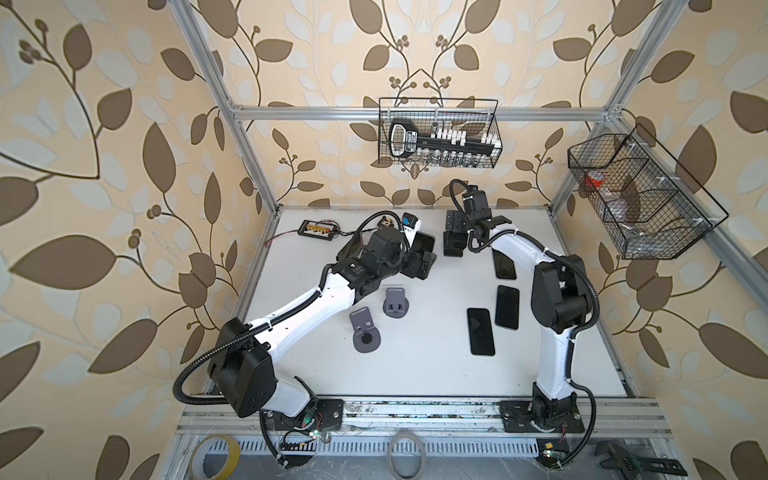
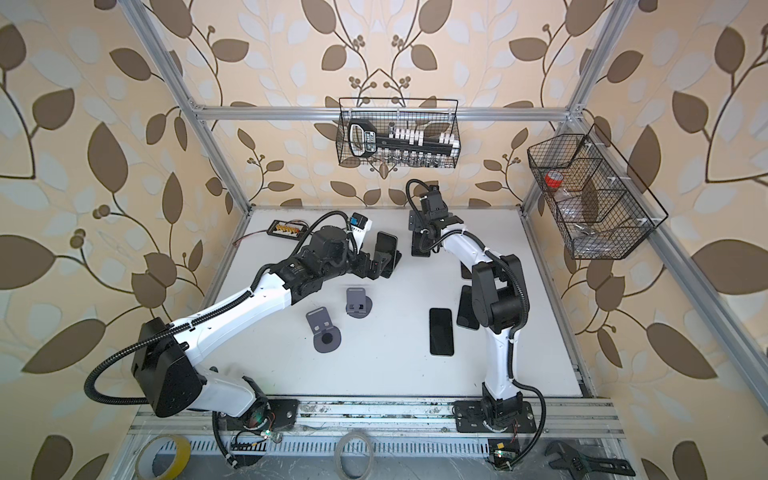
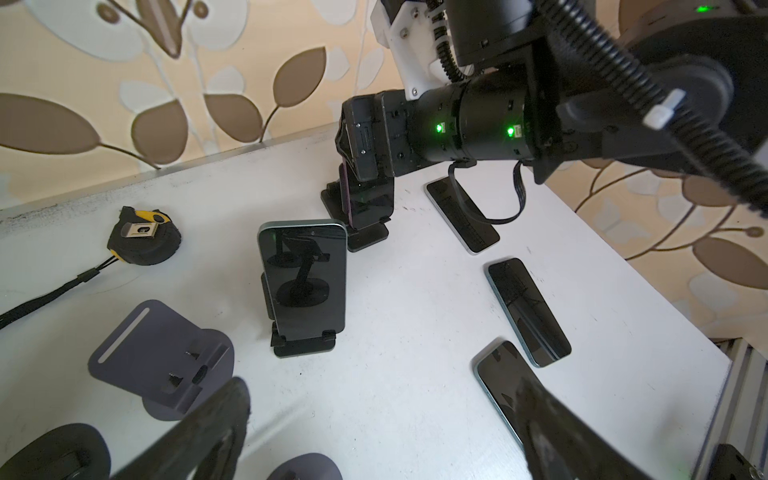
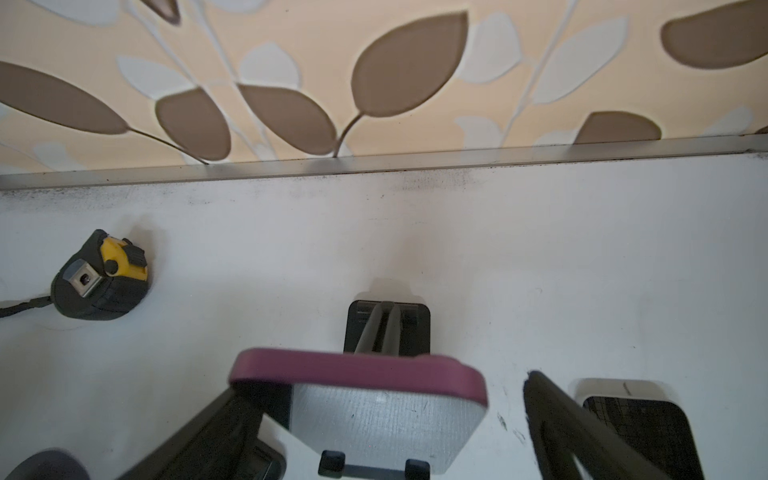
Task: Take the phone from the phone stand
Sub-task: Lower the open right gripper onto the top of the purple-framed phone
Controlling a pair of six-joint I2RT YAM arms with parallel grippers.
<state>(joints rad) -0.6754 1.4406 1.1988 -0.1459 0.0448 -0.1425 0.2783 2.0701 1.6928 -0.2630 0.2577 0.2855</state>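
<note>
Purple-edged phone (image 4: 357, 370) leans on its black stand (image 4: 388, 324) near the table's (image 4: 582, 249) back edge, betw. the spread jaws of the right gripper (image 4: 384, 386), unclamped; left gripper (image 3: 382, 399) gapes empty too. Prob. stiff, slick, light & fragile: pinch the long side edges, lift straight up over the stand's front lips.

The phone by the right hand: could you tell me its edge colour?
Phone: purple, clearest in right wrist view.
</note>
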